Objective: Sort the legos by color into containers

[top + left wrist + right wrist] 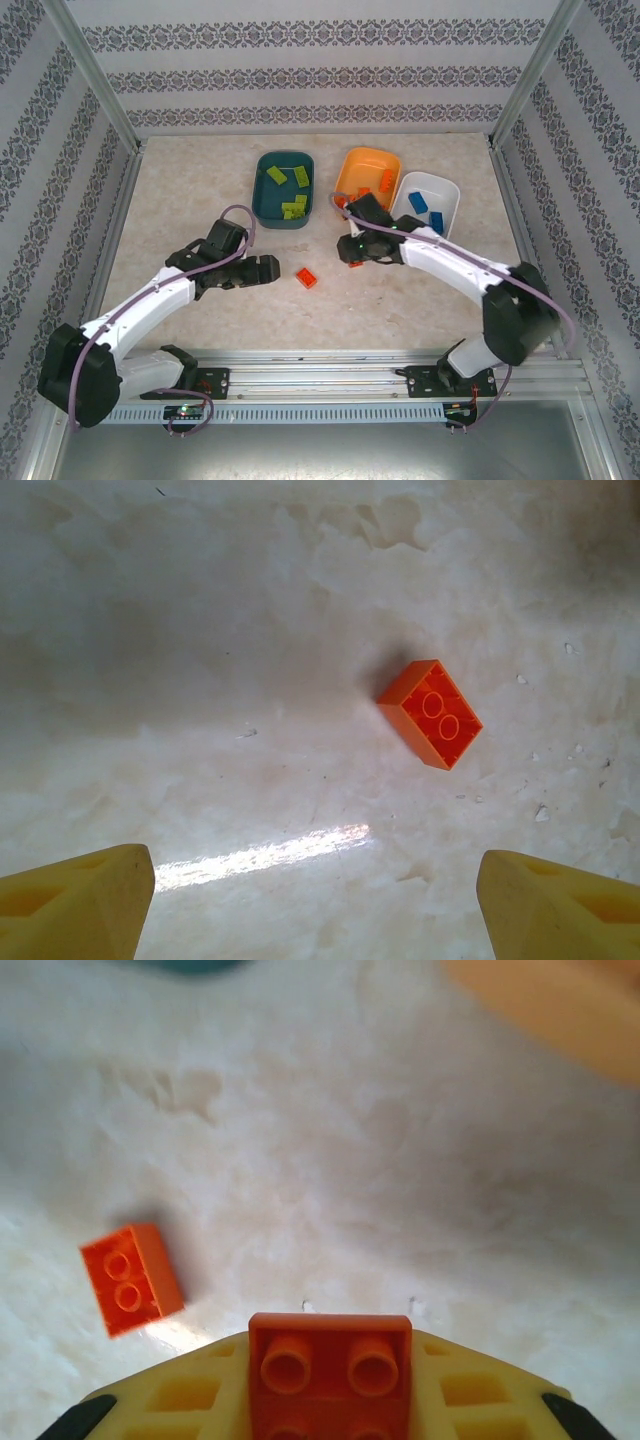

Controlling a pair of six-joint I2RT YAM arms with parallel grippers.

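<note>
One orange-red lego [307, 277] lies loose on the table between my two grippers; it also lies ahead of the left wrist camera [431, 713] and to the left in the right wrist view [130, 1278]. My left gripper [270, 270] [315, 905] is open just left of it, with nothing between its yellow fingers [75, 905]. The right gripper [352, 256] [330, 1355] is shut on another orange-red lego [330, 1380], studs facing the camera, above the table. The teal tray [259, 195] holds several lime green legos, the orange tray [352, 160] orange ones, the white tray [447, 187] two blue ones.
The three trays stand in a row at the back of the marble-look table [200, 200]. Patterned walls and metal posts [95, 75] enclose the table on three sides. A metal rail [320, 375] runs along the near edge by the arm bases.
</note>
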